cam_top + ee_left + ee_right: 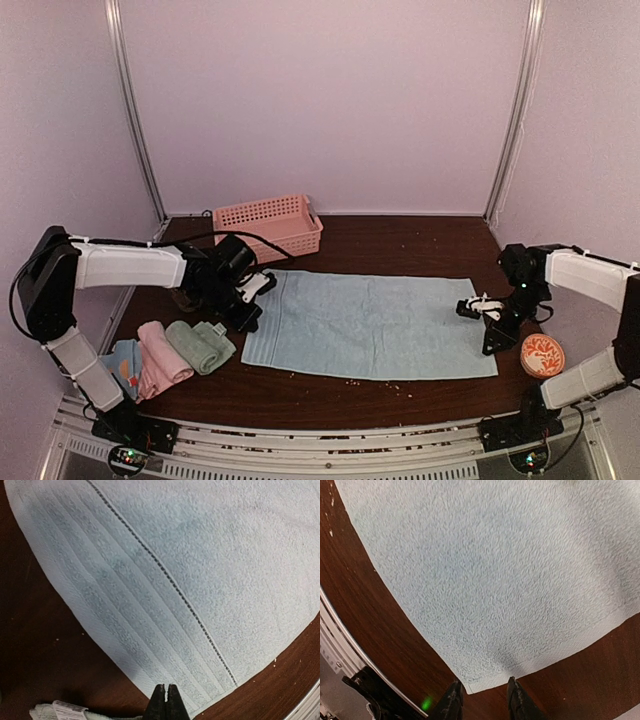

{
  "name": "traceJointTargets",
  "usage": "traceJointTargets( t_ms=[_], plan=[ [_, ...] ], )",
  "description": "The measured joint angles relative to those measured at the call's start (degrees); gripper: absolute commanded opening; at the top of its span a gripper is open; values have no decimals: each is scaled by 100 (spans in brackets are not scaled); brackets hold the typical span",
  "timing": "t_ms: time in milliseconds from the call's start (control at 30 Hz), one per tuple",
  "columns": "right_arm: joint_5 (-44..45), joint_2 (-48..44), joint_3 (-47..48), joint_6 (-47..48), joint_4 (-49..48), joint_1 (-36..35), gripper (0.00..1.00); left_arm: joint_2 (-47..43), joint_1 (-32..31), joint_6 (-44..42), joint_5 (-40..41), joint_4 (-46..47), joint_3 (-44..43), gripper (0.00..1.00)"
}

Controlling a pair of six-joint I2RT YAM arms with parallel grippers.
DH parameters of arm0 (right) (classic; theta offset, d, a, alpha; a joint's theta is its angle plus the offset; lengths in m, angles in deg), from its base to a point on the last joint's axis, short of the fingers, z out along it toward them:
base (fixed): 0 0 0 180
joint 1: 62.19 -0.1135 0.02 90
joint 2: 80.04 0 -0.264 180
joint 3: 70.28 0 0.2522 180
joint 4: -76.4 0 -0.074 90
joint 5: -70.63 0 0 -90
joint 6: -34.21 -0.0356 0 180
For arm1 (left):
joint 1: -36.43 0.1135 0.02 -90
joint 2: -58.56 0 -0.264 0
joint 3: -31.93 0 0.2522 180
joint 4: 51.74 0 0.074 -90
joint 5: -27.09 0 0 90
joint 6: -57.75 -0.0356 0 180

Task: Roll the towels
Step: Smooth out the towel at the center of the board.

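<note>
A light blue towel (370,325) lies spread flat on the dark table. My left gripper (246,318) hovers over its left end, near the front-left corner. In the left wrist view its jaws (166,700) are shut and hold nothing, above the towel's ribbed border (125,610). My right gripper (497,342) is at the towel's right end. In the right wrist view it (484,692) is open, with the towel's corner (475,682) lying between its fingertips. A pink towel (160,358) and a sage green towel (200,345) lie rolled at the front left, beside the blue dotted towel (122,365).
A pink perforated basket (268,225) stands at the back left, behind the left arm. A small orange patterned dish (542,355) sits at the front right beside the right gripper. The green towel's label end (60,711) shows left of the left jaws. The table's front rail (340,645) is close.
</note>
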Motion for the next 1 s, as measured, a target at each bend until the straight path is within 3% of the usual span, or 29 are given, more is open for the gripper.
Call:
traceJointTargets(
  t_ms=[367, 800, 1000],
  plan=[
    [1071, 551, -546, 127, -590, 0, 25, 264, -555, 83, -339, 313, 535, 0],
    [1958, 909, -299, 455, -920, 525, 22, -103, -911, 664, -861, 605, 1060, 0],
    [2039, 1167, 72, 503, -789, 608, 34, -518, -1161, 678, -1320, 505, 1235, 0]
  ],
)
